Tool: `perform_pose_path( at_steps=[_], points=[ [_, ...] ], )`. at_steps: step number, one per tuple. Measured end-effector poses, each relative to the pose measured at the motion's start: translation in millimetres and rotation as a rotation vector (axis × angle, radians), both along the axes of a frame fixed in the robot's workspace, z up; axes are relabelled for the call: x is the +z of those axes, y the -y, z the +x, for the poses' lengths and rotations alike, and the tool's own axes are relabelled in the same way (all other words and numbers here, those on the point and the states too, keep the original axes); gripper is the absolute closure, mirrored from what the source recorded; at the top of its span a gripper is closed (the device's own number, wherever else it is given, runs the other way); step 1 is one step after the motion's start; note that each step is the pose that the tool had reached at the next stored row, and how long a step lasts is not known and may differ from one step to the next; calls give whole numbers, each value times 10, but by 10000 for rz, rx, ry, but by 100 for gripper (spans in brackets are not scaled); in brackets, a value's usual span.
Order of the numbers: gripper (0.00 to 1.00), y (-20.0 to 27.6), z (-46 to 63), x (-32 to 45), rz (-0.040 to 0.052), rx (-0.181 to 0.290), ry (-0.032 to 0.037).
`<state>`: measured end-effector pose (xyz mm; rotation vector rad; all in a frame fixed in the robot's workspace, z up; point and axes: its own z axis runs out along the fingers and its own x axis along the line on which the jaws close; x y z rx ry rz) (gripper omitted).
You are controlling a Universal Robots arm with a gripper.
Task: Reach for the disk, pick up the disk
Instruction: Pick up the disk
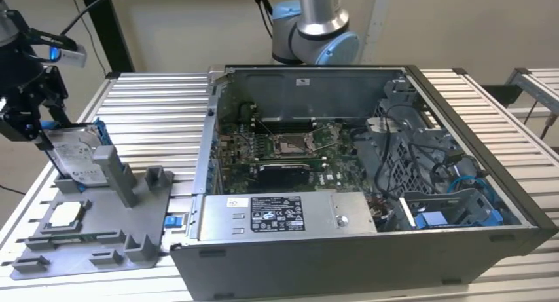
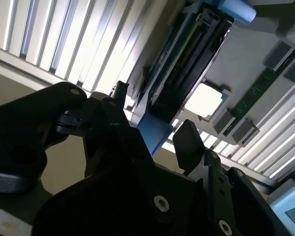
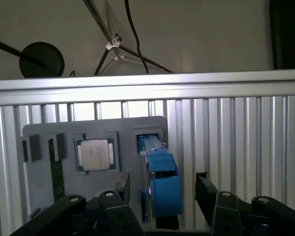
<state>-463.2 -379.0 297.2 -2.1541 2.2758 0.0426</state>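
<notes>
Two fingers [image 3: 205, 189] stand apart, one on each side of the disk [image 3: 160, 196], which sits on edge in the grey tray [image 3: 44, 130] on the worktop [image 3: 236, 137].

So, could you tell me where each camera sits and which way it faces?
Exterior view: off the arm, looking down on the computer case, the grey fixture and the gripper; arm base shows.
First wrist view: on the wrist, facing the disk and chip; fingers show.
Second wrist view: on the wrist, facing the disk's edge; fingers show.
Both wrist views share the disk between open fingers.
</notes>
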Motion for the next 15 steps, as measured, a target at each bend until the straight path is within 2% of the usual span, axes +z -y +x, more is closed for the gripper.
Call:
perform_pose_path(
  at_steps=[15],
  points=[
    [0,0,6,-266,0,0,0]
  ],
)
